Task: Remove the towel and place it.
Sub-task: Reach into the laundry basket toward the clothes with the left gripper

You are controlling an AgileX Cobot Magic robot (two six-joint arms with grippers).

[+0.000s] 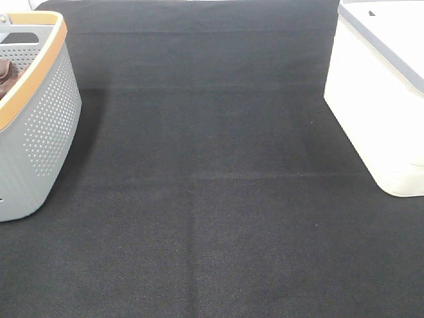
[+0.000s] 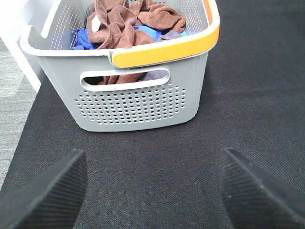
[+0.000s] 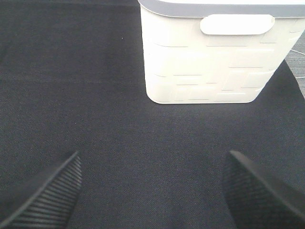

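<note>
A grey perforated basket (image 2: pixel 143 102) with an orange rim stands on the black mat; it also shows at the left edge of the exterior high view (image 1: pixel 40 126). It holds crumpled cloths. A reddish-brown towel (image 2: pixel 159 18) lies bunched on top, next to a darker brown cloth (image 2: pixel 107 31) with a white label. I cannot tell for sure where one ends and the other starts. My left gripper (image 2: pixel 152 191) is open and empty, high over the mat a short way in front of the basket. My right gripper (image 3: pixel 152 191) is open and empty, facing the white bin. Neither gripper shows in the exterior high view.
A white bin (image 1: pixel 377 99) with a grey rim stands at the right; its handle side faces the right wrist view (image 3: pixel 214 62). Blue cloth (image 2: pixel 81 39) and grey cloth (image 2: pixel 167 36) also lie in the basket. Black mat (image 1: pixel 212 199) lies between basket and bin.
</note>
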